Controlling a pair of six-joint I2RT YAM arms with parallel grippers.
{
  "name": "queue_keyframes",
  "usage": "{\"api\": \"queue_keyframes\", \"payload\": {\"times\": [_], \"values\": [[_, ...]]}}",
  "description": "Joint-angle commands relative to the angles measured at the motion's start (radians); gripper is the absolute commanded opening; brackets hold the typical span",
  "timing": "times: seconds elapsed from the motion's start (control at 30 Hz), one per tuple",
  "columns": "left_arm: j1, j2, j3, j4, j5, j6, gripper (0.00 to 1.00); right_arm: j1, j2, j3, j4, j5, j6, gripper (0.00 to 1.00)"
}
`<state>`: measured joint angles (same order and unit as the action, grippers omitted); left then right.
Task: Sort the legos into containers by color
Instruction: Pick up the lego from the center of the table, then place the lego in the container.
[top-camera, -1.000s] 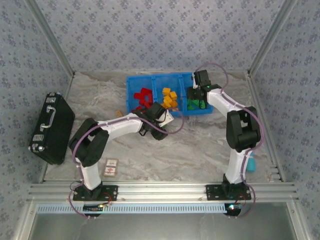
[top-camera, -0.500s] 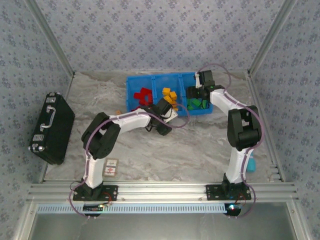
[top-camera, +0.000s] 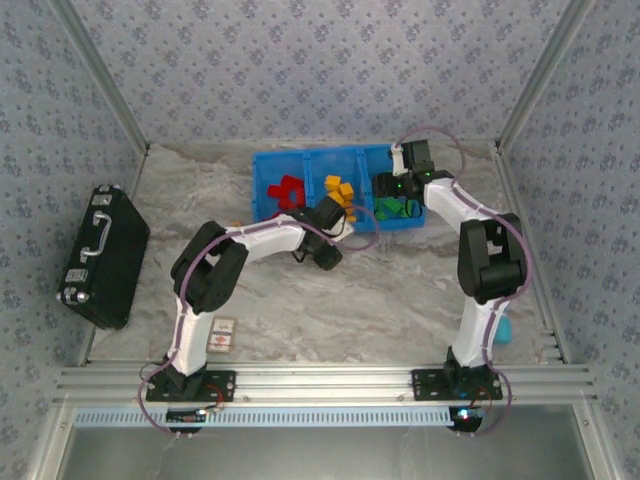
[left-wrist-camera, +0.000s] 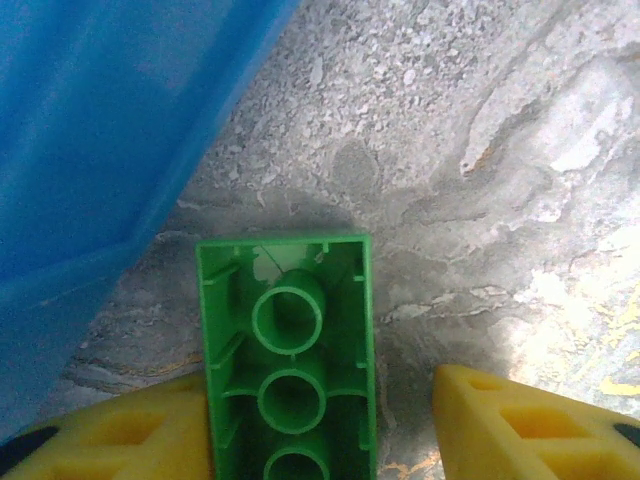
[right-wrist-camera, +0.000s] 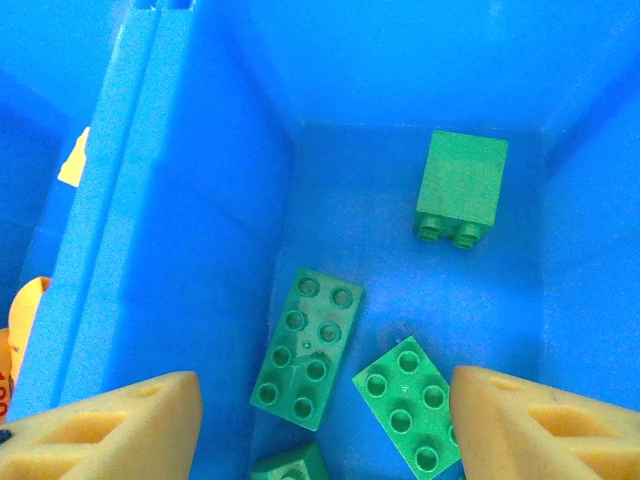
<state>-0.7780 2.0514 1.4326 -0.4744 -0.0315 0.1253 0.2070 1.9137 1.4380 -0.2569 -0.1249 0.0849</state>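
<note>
We found the left gripper (left-wrist-camera: 320, 410) newly astride a stray green lego (left-wrist-camera: 288, 350) beside the bin (left-wrist-camera: 80, 150), narrowing but not yet pinching; the right gripper (right-wrist-camera: 325, 390) hung spread and empty. Pickup was pending.

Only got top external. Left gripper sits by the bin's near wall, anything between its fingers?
Observer: Yes, a green brick, hollow underside up, sits between the left gripper's fingers; there's a gap at one finger, so it's not clamped.
Operator: Brick in the bin?
Observer: No, on the marble table, just outside the blue bin's wall.
Operator: Right gripper loaded?
Observer: No, the right gripper is open and empty over the green compartment, at least four green legos lying in it.
</note>
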Motion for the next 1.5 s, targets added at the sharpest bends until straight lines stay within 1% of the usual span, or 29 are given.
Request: {"api": "queue_keyframes", "payload": {"times": [0.0,0.13,0.2,0.4,0.5,0.67,0.77,0.83,0.97,1.07,1.13,1.3,1.4,1.47], "values": [[0.007,0.021,0.029,-0.029,-0.005,-0.022,0.51,-0.005,-0.046,-0.004,-0.007,-0.027,-0.013,0.67],[0.007,0.015,0.027,-0.032,-0.006,-0.027,0.45,-0.003,-0.085,-0.024,-0.003,-0.032,-0.006,0.68],[0.008,0.010,0.032,-0.044,-0.003,-0.030,0.43,-0.004,-0.110,-0.042,0.002,-0.035,0.003,0.68],[0.006,-0.012,0.100,-0.116,-0.021,-0.029,0.37,-0.006,-0.179,-0.058,-0.015,-0.050,-0.003,0.68],[-0.002,-0.024,0.158,-0.132,-0.022,-0.013,0.37,-0.010,-0.240,-0.090,-0.020,-0.019,-0.004,0.68],[-0.027,0.006,0.334,-0.174,0.005,0.005,0.36,-0.044,-0.378,-0.186,-0.035,0.024,-0.009,0.69],[-0.034,0.025,0.406,-0.163,0.019,0.000,0.36,-0.075,-0.469,-0.237,-0.043,0.030,-0.003,0.69],[-0.038,0.044,0.449,-0.151,0.020,-0.011,0.35,-0.092,-0.517,-0.300,-0.045,0.037,-0.011,0.70],[-0.041,0.091,0.551,-0.121,0.014,-0.033,0.34,-0.134,-0.593,-0.352,-0.037,0.060,0.008,0.71],[-0.041,0.146,0.646,-0.110,-0.002,-0.038,0.33,-0.165,-0.649,-0.399,-0.012,0.050,0.039,0.72],[-0.041,0.199,0.734,-0.124,-0.009,-0.037,0.33,-0.189,-0.676,-0.429,0.002,0.041,0.053,0.72],[-0.041,0.380,1.044,-0.229,-0.016,-0.038,0.33,-0.247,-0.691,-0.469,0.007,-0.010,0.055,0.73],[-0.037,0.458,1.160,-0.230,-0.022,-0.045,0.33,-0.259,-0.695,-0.474,-0.011,-0.029,0.031,0.75],[-0.033,0.494,1.200,-0.217,-0.031,-0.062,0.34,-0.266,-0.703,-0.485,-0.008,-0.028,0.022,0.75]]}}
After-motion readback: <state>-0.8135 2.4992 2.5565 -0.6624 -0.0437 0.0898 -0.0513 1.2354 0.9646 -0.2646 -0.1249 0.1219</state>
